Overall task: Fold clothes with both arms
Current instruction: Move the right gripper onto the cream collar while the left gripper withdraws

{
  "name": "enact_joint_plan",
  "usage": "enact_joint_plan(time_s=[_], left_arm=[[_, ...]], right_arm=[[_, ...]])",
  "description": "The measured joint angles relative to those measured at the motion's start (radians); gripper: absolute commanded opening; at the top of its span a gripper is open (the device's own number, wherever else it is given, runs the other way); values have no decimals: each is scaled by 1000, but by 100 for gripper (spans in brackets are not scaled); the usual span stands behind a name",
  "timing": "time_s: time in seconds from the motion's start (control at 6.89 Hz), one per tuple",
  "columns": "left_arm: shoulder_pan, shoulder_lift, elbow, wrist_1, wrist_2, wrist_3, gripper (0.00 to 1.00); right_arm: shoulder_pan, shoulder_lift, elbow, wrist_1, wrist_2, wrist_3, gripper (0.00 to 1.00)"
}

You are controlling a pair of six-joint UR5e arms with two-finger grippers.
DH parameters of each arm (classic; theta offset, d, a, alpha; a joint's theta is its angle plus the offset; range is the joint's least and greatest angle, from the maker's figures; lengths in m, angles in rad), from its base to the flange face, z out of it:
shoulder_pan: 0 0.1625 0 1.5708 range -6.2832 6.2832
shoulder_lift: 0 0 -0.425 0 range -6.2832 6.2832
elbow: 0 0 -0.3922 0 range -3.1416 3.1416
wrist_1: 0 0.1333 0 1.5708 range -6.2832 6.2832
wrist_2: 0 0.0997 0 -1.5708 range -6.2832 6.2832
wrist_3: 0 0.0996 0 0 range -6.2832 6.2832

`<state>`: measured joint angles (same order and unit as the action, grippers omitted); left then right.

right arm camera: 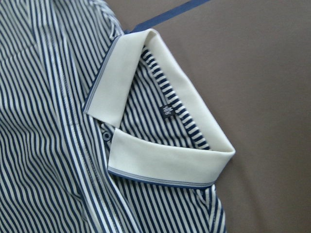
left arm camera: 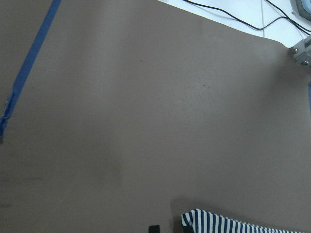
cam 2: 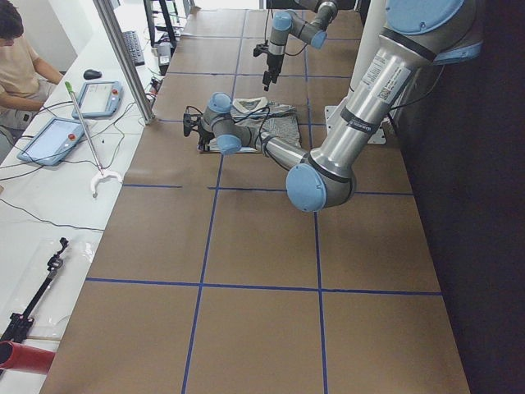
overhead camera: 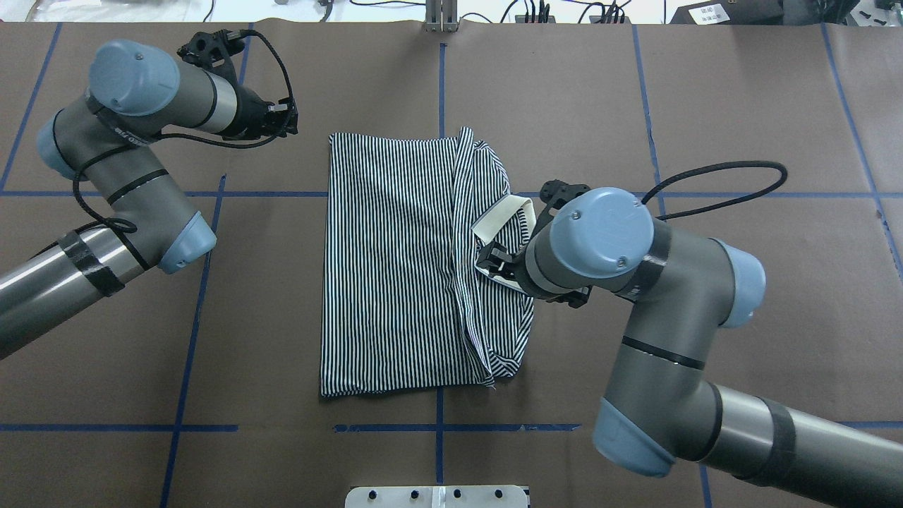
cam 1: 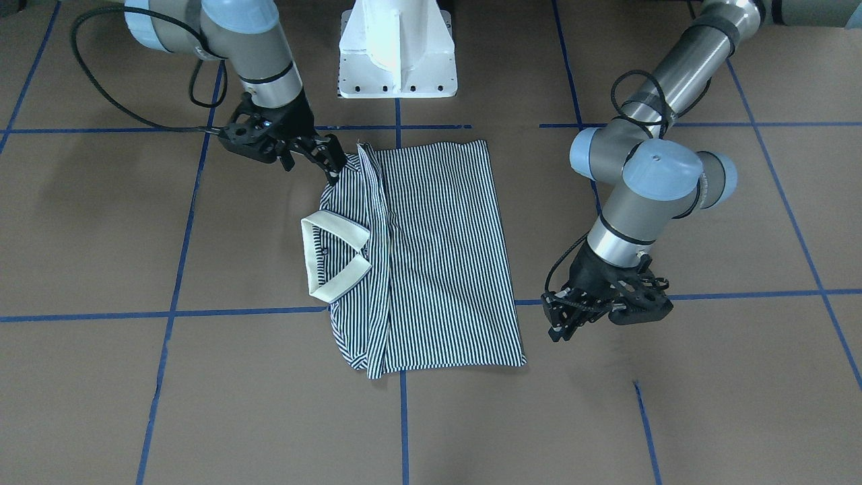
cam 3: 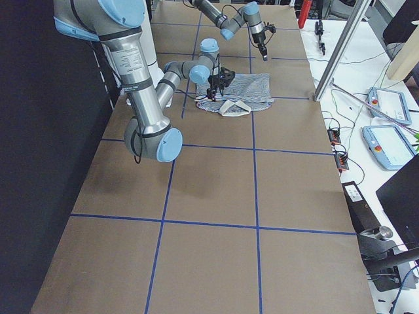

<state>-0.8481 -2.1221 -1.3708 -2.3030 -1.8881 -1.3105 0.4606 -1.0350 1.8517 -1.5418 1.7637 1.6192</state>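
Left arm hangs nearest the lens, its jaws empty over bare tabletop, near the navy-and-white striped polo shirt on the side away from its cream collar; their width I cannot tell. Right arm sets its jaws at the shoulder corner nearest the base, though they are open and not pinching cloth. The half-folded shirt lies mid-tabletop, so I judge both should grip matching corners and lift evenly.

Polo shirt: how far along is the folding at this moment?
Done so far: the polo shirt lies folded into a rectangle, its collar exposed. In hand: the right gripper is at a collar-side corner; the left gripper is off the cloth, only slightly open. Left: probably one last fold.
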Motion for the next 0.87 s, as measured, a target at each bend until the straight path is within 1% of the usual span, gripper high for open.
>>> enact_joint_plan(time_s=[0.15, 0.44, 0.58, 0.87], left_arm=[[-1, 16, -19, 0, -3, 0, 28], [-2, 26, -29, 0, -5, 0, 28], [-2, 27, -29, 0, -5, 0, 28], [-3, 28, -30, 1, -5, 0, 28]], right_arm=[[-18, 55, -54, -28, -14, -75, 100], [-34, 142, -128, -135, -23, -237, 100], [-38, 167, -164, -161, -24, -293, 100], [-47, 233, -261, -175, -36, -341, 100]])
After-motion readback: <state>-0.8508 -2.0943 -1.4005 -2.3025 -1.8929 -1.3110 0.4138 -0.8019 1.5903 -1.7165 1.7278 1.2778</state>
